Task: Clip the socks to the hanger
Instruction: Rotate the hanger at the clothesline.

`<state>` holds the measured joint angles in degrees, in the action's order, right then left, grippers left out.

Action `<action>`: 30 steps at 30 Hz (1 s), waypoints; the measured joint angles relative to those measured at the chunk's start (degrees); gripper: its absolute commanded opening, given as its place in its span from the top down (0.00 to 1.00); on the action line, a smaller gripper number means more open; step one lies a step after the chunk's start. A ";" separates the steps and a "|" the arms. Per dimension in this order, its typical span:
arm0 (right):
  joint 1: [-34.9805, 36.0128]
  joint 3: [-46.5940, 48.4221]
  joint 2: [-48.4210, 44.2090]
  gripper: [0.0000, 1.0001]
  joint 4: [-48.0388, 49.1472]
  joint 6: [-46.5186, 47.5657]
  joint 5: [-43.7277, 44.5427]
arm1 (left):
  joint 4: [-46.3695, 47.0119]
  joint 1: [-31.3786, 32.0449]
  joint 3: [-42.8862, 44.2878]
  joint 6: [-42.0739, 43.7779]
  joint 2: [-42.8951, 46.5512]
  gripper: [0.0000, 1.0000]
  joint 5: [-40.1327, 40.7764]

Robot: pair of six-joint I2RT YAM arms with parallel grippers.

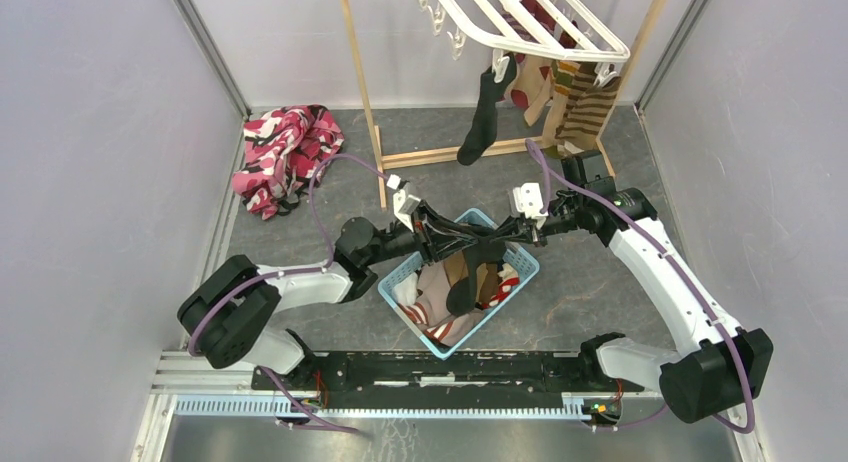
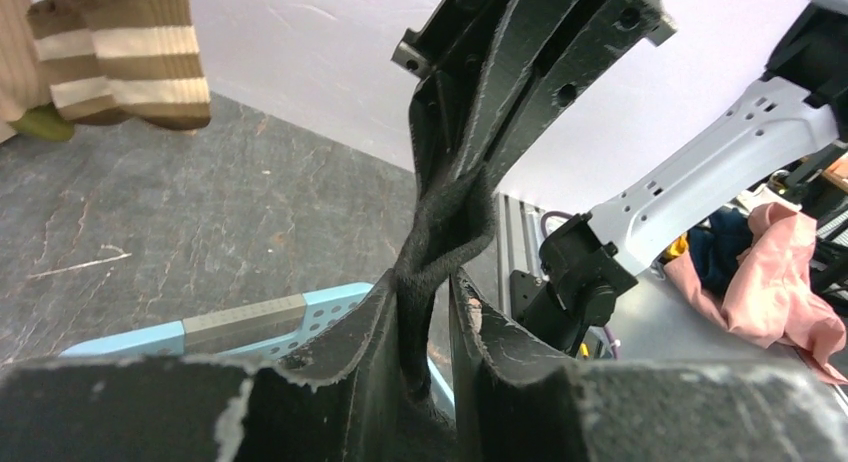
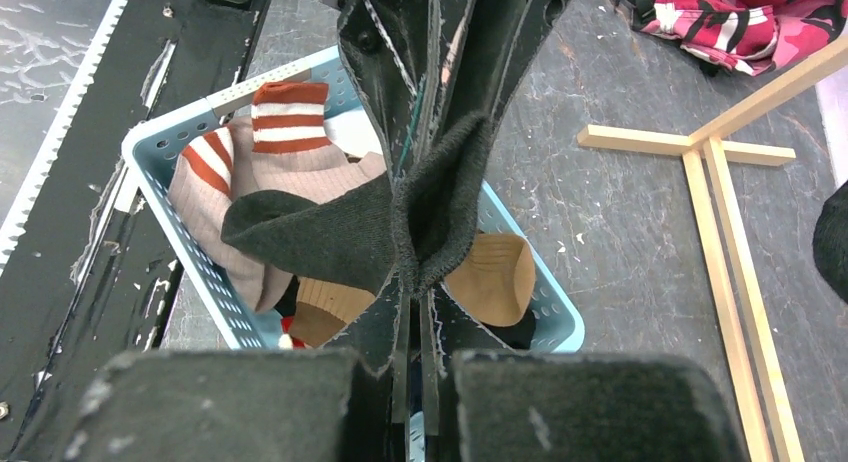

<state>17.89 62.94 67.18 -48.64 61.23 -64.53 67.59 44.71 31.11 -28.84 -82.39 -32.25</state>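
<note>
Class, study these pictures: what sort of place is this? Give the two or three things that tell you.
Probably a robot lab cell staged for laundry: bare grey walls box it in, two arms are bolted to a rail, and a basket of socks sits near a hanger.

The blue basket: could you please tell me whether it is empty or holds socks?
Not empty: inside the basket lie a striped-cuff sock and a tan sock, seen from the right wrist.

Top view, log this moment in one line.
sock: held over basket | left gripper: on sock | right gripper: shut on sock
</note>
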 measured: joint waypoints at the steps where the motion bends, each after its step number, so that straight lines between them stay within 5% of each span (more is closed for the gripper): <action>1: 0.00 -0.02 0.00 1.00 0.15 -0.09 0.15 | 0.94 0.00 -0.20 -0.50 -0.09 0.77 -0.09; 4: 0.00 -0.04 0.00 0.87 0.74 -0.61 0.52 | 4.31 0.00 -1.20 -2.49 -0.42 0.97 -1.03; 9: 0.00 -0.04 -0.04 0.47 2.32 -3.56 2.95 | 9.03 -0.02 -3.61 -4.31 -0.37 0.98 -1.77; 14: 0.00 3.72 -0.22 0.25 2.23 -6.43 8.50 | 3.61 0.00 -8.00 -2.73 5.84 0.98 1.97; 24: 4.48 26.60 1.18 0.38 14.97 -21.29 13.99 | -13.62 -0.02 -10.32 3.15 25.73 0.98 12.02; 30: 9.92 28.61 3.87 0.37 32.00 -38.62 19.65 | -19.21 -0.02 -13.00 3.85 31.28 0.98 15.08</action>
<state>27.81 91.55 71.05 -16.64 22.61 -44.88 48.38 44.69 18.11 -24.99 -51.11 -17.17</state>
